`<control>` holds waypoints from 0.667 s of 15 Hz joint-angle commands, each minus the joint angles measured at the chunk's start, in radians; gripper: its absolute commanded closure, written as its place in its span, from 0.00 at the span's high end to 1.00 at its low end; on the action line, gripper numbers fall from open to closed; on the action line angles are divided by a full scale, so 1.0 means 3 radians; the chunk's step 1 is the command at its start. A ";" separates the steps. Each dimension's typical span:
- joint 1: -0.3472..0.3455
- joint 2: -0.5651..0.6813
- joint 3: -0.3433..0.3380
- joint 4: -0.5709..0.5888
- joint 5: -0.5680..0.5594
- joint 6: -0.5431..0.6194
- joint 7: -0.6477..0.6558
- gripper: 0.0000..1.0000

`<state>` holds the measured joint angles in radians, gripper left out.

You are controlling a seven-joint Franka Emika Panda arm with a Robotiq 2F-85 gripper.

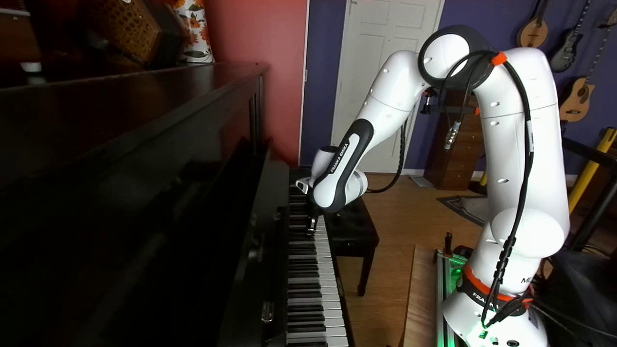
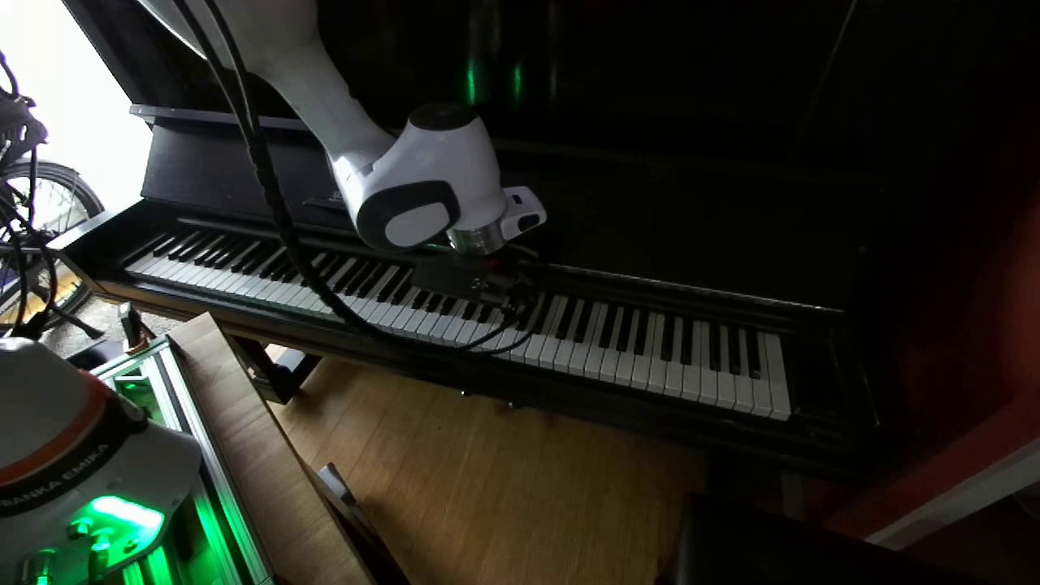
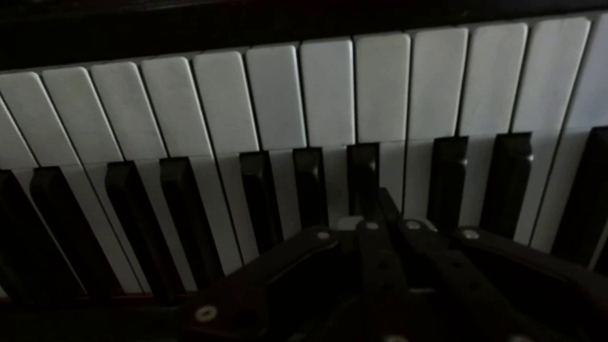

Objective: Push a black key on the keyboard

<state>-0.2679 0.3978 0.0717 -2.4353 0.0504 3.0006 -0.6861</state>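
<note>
The keyboard [image 1: 330, 299] is a long row of white and raised black keys in a dark upright piano; it also shows in an exterior view [image 2: 609, 366] and across the wrist view [image 3: 327, 95]. My gripper [image 3: 378, 202] points down at the keys with its fingers close together and nothing seen between them. In the wrist view its tips overlap a black key [image 3: 363, 173], at that key's right edge. Whether they touch it cannot be told. The gripper also shows over the keys in both exterior views [image 1: 312, 226] [image 2: 513, 301]. In the wrist view it is dark.
The piano's upright front and fallboard [image 2: 691, 227] rise behind the keys. A black padded bench [image 1: 354, 224] stands in front of the keyboard. A wooden tabletop [image 1: 418, 294] lies beside the robot base. A black cable [image 2: 296, 260] loops from the arm across the keys.
</note>
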 commanded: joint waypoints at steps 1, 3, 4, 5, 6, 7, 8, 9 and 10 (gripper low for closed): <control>-0.0125 0.0135 0.0094 0.0066 -0.0137 0.0091 0.0079 0.00; -0.0139 0.0173 0.0103 0.0084 -0.0170 0.0090 0.0087 0.00; -0.0146 0.0188 0.0106 0.0089 -0.0186 0.0090 0.0090 0.00; -0.0149 0.0200 0.0106 0.0095 -0.0200 0.0088 0.0096 0.00; -0.0153 0.0204 0.0106 0.0099 -0.0212 0.0089 0.0099 0.00; -0.0152 0.0210 0.0103 0.0100 -0.0224 0.0093 0.0106 0.00; -0.0151 0.0216 0.0099 0.0102 -0.0235 0.0100 0.0106 0.00; -0.0146 0.0219 0.0092 0.0100 -0.0244 0.0098 0.0112 0.00; -0.0147 0.0211 0.0095 0.0096 -0.0244 0.0089 0.0118 0.00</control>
<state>-0.2910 0.4231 0.0873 -2.4207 0.0101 3.0025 -0.6788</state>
